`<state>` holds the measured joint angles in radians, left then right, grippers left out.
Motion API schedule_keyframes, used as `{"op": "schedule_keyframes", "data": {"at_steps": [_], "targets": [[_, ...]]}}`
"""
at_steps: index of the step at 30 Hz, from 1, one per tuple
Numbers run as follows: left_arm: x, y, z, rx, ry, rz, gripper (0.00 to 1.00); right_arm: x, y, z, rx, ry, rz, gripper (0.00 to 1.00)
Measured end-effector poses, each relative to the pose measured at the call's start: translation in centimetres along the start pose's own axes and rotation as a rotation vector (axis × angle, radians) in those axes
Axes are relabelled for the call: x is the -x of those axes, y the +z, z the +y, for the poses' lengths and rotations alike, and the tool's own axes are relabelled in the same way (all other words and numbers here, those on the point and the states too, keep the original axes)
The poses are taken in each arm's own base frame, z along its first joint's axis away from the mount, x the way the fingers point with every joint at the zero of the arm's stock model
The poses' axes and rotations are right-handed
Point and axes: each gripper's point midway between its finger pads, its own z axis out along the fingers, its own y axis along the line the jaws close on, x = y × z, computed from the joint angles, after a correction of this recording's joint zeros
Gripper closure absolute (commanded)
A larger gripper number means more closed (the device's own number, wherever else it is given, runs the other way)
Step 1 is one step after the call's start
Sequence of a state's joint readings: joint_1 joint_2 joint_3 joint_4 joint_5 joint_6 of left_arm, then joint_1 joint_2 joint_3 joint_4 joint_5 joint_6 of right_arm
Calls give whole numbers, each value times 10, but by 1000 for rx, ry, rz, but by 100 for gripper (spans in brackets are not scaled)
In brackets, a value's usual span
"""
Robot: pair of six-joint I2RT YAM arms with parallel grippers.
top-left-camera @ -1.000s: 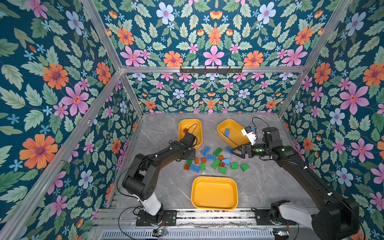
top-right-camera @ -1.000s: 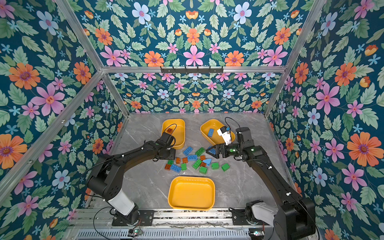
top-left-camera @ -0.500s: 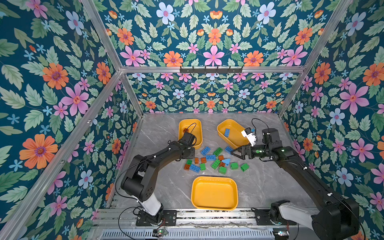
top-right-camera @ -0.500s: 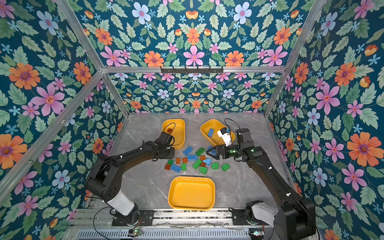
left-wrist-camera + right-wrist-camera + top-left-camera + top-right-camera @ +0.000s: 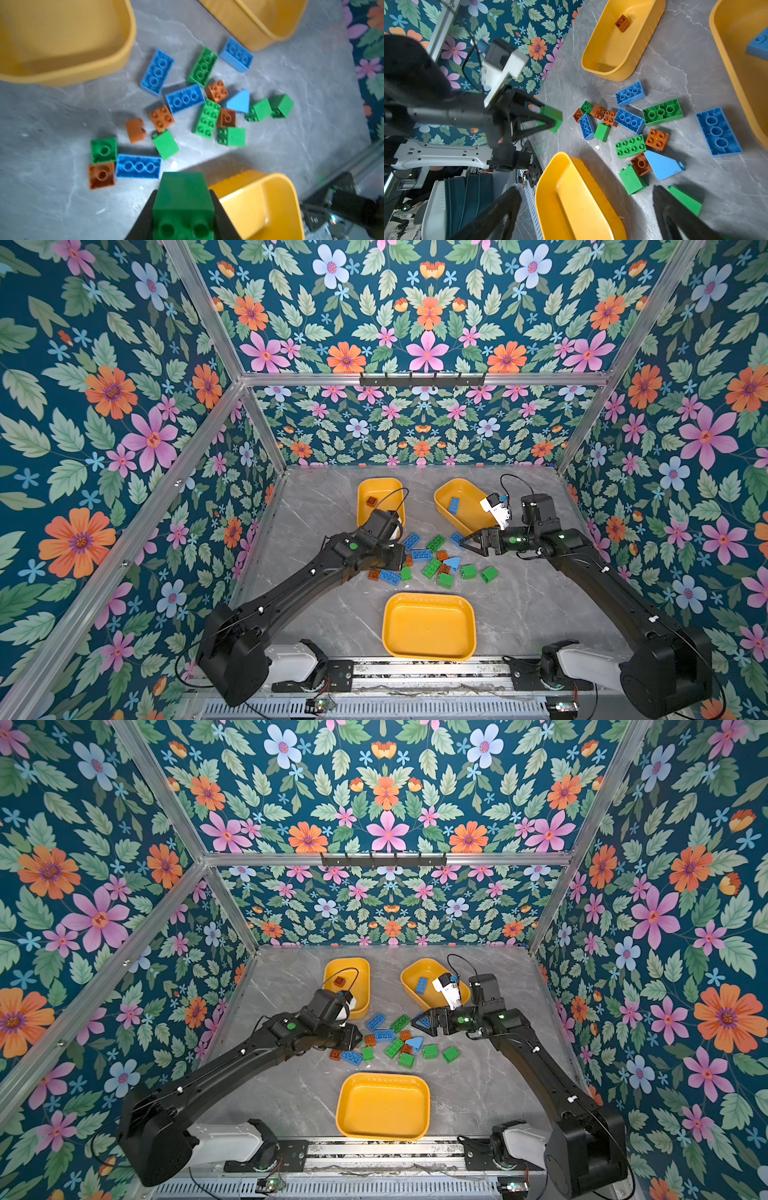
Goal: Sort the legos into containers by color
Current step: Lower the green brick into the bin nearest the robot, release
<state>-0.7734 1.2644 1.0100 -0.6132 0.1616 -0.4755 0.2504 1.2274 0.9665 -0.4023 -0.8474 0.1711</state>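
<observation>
A: What's on the table [image 5: 316,614]?
B: Three yellow trays: near tray [image 5: 428,626] in front, far left tray [image 5: 384,489] with a brown brick [image 5: 371,501], far right tray [image 5: 471,495] with a blue brick [image 5: 454,505].
A: The claws?
B: The left claw [image 5: 550,119] is clenched on a green brick [image 5: 182,193], wedged between its jaws at the left edge of the loose pile [image 5: 432,567]. The right claw [image 5: 468,545] gapes, holding nothing, above the pile's right edge.

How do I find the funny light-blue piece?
Find the empty yellow tray nearest the robot's base, then look past it to the heap of bricks on the grey table. In the heap's right half lies the light-blue piece, beside a brown brick and green ones; it alone is a smooth-sided wedge.
</observation>
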Motion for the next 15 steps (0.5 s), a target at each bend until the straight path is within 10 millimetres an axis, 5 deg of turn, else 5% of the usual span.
{"op": "schedule_keyframes", "data": {"at_steps": [9, 15], "targets": [[-94, 15, -17, -73, -8, 167, 68, 7, 1, 3, 15, -29, -1, 1], [-109, 28, -12, -52, -27, 199, 44, 6, 0, 4, 14, -36, 8, 1]]}}
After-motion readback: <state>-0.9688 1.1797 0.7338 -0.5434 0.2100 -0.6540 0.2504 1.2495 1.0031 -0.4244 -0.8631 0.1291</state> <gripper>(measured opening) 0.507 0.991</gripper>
